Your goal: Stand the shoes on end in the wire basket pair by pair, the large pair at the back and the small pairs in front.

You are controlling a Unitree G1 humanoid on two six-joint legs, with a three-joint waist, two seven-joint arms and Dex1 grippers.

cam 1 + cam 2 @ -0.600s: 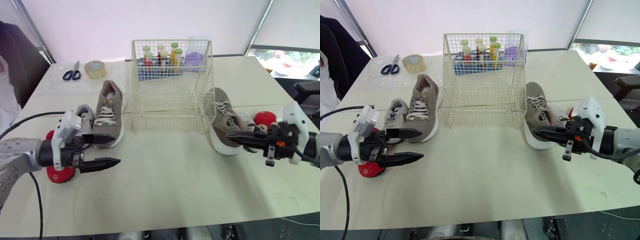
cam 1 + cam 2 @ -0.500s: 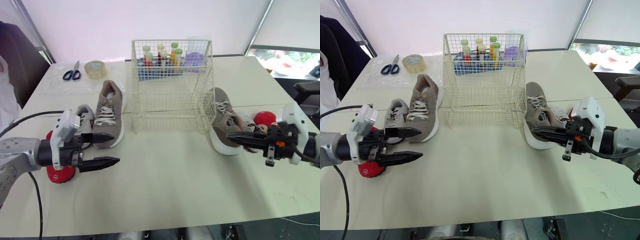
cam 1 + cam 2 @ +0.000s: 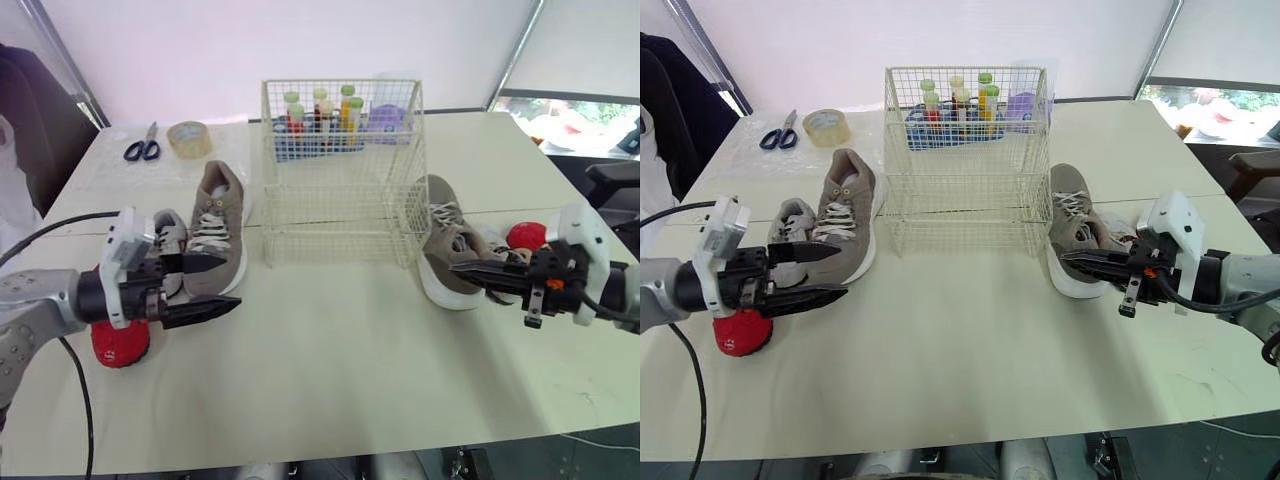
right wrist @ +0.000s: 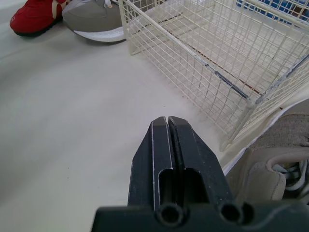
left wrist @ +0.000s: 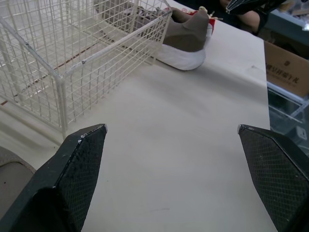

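The wire basket (image 3: 340,215) stands at mid-table with no shoes in it. To its left lie a large taupe shoe (image 3: 215,225), a small grey shoe (image 3: 168,235) and a small red shoe (image 3: 120,342). My left gripper (image 3: 225,283) is open just by the taupe shoe's toe, with nothing between its fingers (image 5: 79,159). Right of the basket lie the other large taupe shoe (image 3: 445,245), a small pale shoe (image 3: 497,246) and a red shoe (image 3: 527,237). My right gripper (image 3: 456,267) is shut and empty, its tip at that taupe shoe's heel side.
Behind the basket stands a blue tray of coloured bottles (image 3: 320,112). Scissors (image 3: 143,148) and a tape roll (image 3: 189,138) lie at the far left. The table's front half between my arms is bare tabletop (image 3: 340,360).
My left gripper has barely moved, still by the large taupe shoe's toe. The right gripper has barely shifted.
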